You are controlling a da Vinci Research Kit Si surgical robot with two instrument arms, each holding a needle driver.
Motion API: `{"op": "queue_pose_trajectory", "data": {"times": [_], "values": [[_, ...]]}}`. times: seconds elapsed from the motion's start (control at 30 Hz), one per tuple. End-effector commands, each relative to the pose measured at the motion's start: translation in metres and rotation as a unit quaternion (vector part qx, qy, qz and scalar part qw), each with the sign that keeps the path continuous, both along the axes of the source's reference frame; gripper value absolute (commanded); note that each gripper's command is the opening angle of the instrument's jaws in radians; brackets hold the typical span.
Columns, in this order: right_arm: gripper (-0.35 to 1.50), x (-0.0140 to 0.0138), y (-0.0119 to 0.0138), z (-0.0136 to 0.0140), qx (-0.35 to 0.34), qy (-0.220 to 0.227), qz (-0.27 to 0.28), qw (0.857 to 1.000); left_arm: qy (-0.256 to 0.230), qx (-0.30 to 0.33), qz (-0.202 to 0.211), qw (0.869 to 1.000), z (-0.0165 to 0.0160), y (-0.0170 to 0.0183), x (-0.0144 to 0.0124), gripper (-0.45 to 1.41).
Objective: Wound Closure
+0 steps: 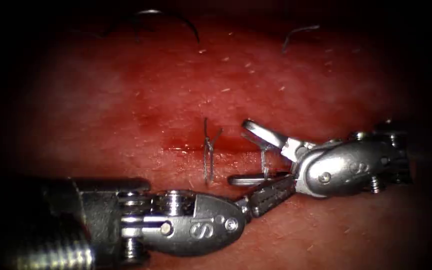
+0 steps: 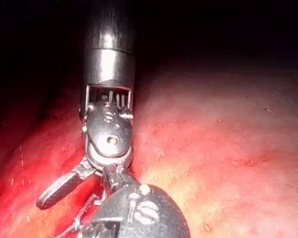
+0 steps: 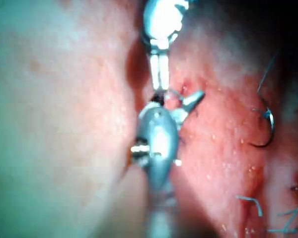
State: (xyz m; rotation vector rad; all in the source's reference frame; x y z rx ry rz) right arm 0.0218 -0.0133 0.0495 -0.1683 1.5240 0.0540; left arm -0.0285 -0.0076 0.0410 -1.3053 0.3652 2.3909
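Endoscope view: wet, glossy red tissue (image 1: 126, 100) carries a short horizontal cut (image 1: 196, 147) crossed by a knotted stitch (image 1: 207, 150) with stiff upright ends. The curved steel needle (image 1: 176, 17) lies loose on the far tissue, free of both tools. The right end effector (image 1: 238, 152), polished metal, is spread wide around a thread (image 1: 264, 162). The left end effector (image 1: 271, 192), ribbed, is clenched; what it grips I cannot tell.

Left wrist view: right end effector (image 2: 69, 198) splayed.

Right wrist view: needle (image 3: 267, 130) a thin hook resting on the tissue.

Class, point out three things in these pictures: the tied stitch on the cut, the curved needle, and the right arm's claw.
Tied stitch (image 1: 207, 146), endoscope view, on its knot over the cut.
Curved needle (image 1: 176, 15), endoscope view, on its arc, lying on the tissue.
Right arm's claw (image 1: 246, 152), endoscope view, midway between its open tips.
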Motion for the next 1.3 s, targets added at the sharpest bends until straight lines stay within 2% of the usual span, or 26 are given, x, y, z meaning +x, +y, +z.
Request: {"op": "queue_pose_trajectory", "data": {"times": [0.03, 0.13, 0.23, 0.33, 0.5, 0.57, 0.6, 0.63, 0.77, 0.83, 0.9, 1.03, 1.17, 1.2, 1.3], "values": [[1.48, -0.0008, -0.0006, 0.0004, 0.005, -0.007, 0.008, 1.0, -0.002, -0.003, -0.001, 1.0, 0.0002, -0.0003, 0.0001, -0.45], [1.48, -0.0027, -0.0007, 0.0003, 0.005, -0.013, 0.019, 1.0, -0.01, -0.01, 0.007, 1.0, -0.0004, -0.0013, 0.0036, -0.45], [1.46, -0.0039, -0.0008, 0.0003, 0.008, -0.015, 0.027, 0.999, -0.015, -0.008, -0.009, 1.0, 0.0002, -0.0014, 0.0073, -0.45], [1.46, -0.0045, -0.0007, 0.0003, 0.011, -0.021, 0.032, 0.999, -0.01, 0.005, -0.038, 0.999, 0.0018, -0.0008, 0.0118, -0.45], [1.43, -0.0044, -0.0007, 0.0003, 0.013, -0.016, 0.039, 0.999, -0.066, 0.08, -0.101, 0.99, 0.0052, 0.0003, 0.0177, -0.43], [1.43, -0.0045, -0.0007, 0.0003, 0.016, -0.013, 0.043, 0.999, -0.093, 0.095, -0.118, 0.984, 0.0075, 0.0006, 0.0196, -0.45], [1.43, -0.0045, -0.0007, 0.0003, 0.016, -0.013, 0.043, 0.999, -0.093, 0.095, -0.118, 0.984, 0.0075, 0.0006, 0.0196, -0.45], [1.43, -0.0046, -0.0007, 0.0003, 0.016, -0.015, 0.046, 0.999, -0.106, 0.106, -0.129, 0.98, 0.0092, 0.0004, 0.0205, -0.45], [1.41, -0.0049, -0.0008, 0.0002, 0.022, -0.018, 0.051, 0.998, -0.108, 0.114, -0.134, 0.978, 0.0121, -0.0005, 0.0213, -0.45], [1.41, -0.005, -0.0008, 0.0002, 0.025, -0.019, 0.053, 0.998, -0.102, 0.129, -0.137, 0.977, 0.0134, -0.0008, 0.0216, -0.25], [1.41, -0.0051, -0.0008, 0.0002, 0.025, -0.019, 0.053, 0.998, -0.103, 0.147, -0.144, 0.973, 0.0144, -0.001, 0.0219, 0.17], [1.4, -0.0055, -0.0009, 0.0001, 0.031, -0.02, 0.055, 0.998, -0.104, 0.163, -0.154, 0.969, 0.0152, -0.0013, 0.023, 0.62], [1.4, -0.0058, -0.0009, 0.0001, 0.034, -0.022, 0.058, 0.997, -0.096, 0.19, -0.15, 0.965, 0.0146, -0.0023, 0.0248, 0.79], [1.4, -0.006, -0.0008, 0.0, 0.035, -0.023, 0.059, 0.997, -0.084, 0.2, -0.141, 0.966, 0.0139, -0.003, 0.026, 0.86], [1.4, -0.0061, -0.0007, 0.0, 0.036, -0.024, 0.059, 0.997, -0.08, 0.205, -0.136, 0.966, 0.0131, -0.0037, 0.027, 0.86]]}}
